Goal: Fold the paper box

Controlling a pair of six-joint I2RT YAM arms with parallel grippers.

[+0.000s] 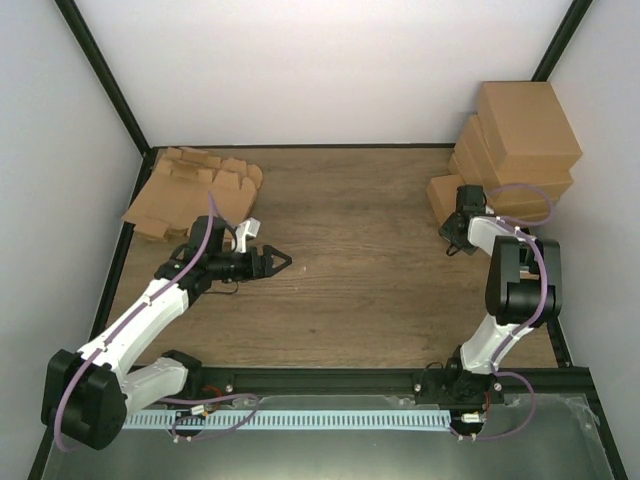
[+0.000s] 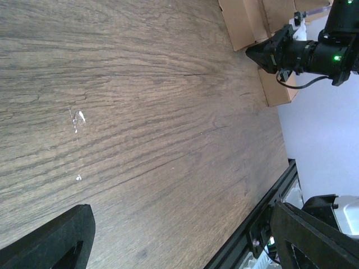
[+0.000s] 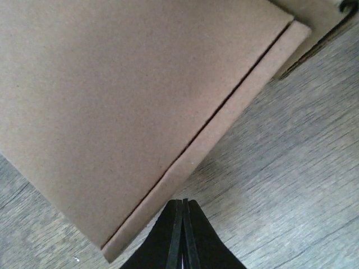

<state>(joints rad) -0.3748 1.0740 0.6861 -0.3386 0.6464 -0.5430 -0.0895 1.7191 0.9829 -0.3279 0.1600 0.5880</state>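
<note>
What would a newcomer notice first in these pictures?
The stack of folded boxes in the far right corner, with the shut right gripper beside a smaller box. Far left lies a pile of flat cardboard, and the left gripper hangs open over the table.

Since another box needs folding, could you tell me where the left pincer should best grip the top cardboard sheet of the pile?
Probably a flap on the edge of the cardboard sheet that faces the middle of the table, with the open left pincer coming from that side. It lies flat atop others, so only a protruding flap fits between the jaws.
</note>
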